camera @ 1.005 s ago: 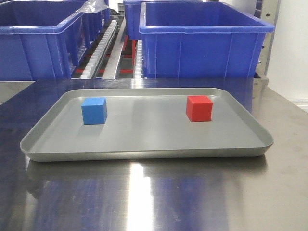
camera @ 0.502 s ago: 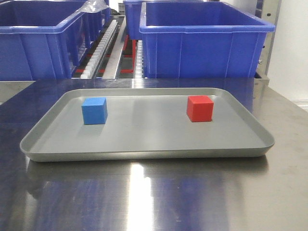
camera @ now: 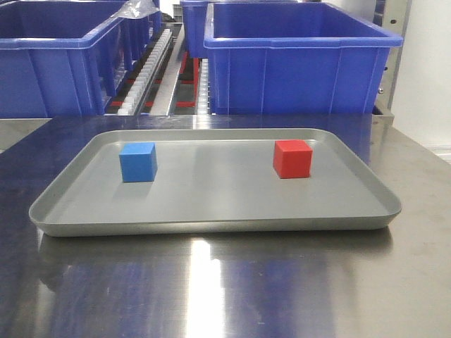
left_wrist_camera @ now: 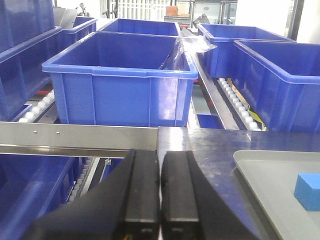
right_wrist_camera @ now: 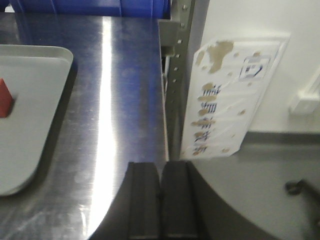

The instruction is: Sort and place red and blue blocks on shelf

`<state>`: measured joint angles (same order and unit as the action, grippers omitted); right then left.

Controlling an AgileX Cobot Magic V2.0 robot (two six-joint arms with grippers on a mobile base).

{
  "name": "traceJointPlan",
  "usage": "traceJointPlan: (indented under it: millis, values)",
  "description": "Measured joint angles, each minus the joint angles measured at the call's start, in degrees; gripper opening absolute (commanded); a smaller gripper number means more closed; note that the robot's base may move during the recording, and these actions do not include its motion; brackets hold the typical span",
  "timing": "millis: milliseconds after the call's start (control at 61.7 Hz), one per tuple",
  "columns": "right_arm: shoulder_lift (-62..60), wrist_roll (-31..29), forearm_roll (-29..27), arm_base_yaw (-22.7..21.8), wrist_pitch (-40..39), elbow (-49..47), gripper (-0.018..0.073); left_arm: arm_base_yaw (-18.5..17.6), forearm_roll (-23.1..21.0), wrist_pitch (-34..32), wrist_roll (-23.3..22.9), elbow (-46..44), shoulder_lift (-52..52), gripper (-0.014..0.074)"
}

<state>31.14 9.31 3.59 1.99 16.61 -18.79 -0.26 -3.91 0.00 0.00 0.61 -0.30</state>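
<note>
Jaws closed, both pairs; label (right_wrist_camera: 229, 96) unreadable.

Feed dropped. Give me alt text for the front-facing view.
A grey tray on a steel table holds two separate cubes: a blue block on the image's left, a red block on the right. Large blue bins stand behind; no arm is visible.

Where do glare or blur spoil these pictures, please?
Front view: a bright glare streak on the steel table before the tray. Right wrist view: a long glare stripe on the table, the picture soft, the wall label unreadable. Left wrist view: sharper, no strong glare.
</note>
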Motion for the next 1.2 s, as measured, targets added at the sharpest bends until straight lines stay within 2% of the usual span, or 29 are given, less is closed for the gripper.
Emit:
traceJointPlan:
  millis: [97,243,356,421,486,664,713,988,1199]
  values:
    - [6.15,7.69,2.02,2.28,1.12,-2.82,0.0049,0.00,0.00,0.30,0.00,0.00,0.00,0.0125]
    - [16.12,19.00,5.90,8.62,6.10,-8.65,0.0049,0.00,0.00,0.00,0.00,0.00,0.00,0.0125]
    - [24.80,21.84,7.83,13.93,9.42,-13.88,0.0053,0.00,0.00,0.30,0.00,0.00,0.00,0.0125]
    - [29.34,22.25,8.18,17.04,10.71,-16.74,0.0089,0.00,0.00,0.30,0.00,0.00,0.00,0.0125]
    - [33.87,22.35,8.41,19.59,11.59,-19.81,0.0179,0.00,0.00,0.30,0.00,0.00,0.00,0.0125]
    - [46.48,22.69,9.34,25.06,15.03,-29.95,0.0580,0.00,0.00,0.30,0.00,0.00,0.00,0.0125]
    - [48.99,22.69,9.44,26.01,16.60,-32.55,0.0634,0.00,0.00,0.30,0.00,0.00,0.00,0.0125]
    - [62.96,22.69,9.04,27.98,32.51,-51.26,0.0570,0.00,0.00,0.30,0.00,0.00,0.00,0.0125]
    - [70.35,17.73,3.01,27.98,41.53,-65.30,0.0570,0.00,0.00,0.30,0.00,0.00,0.00,0.0125]
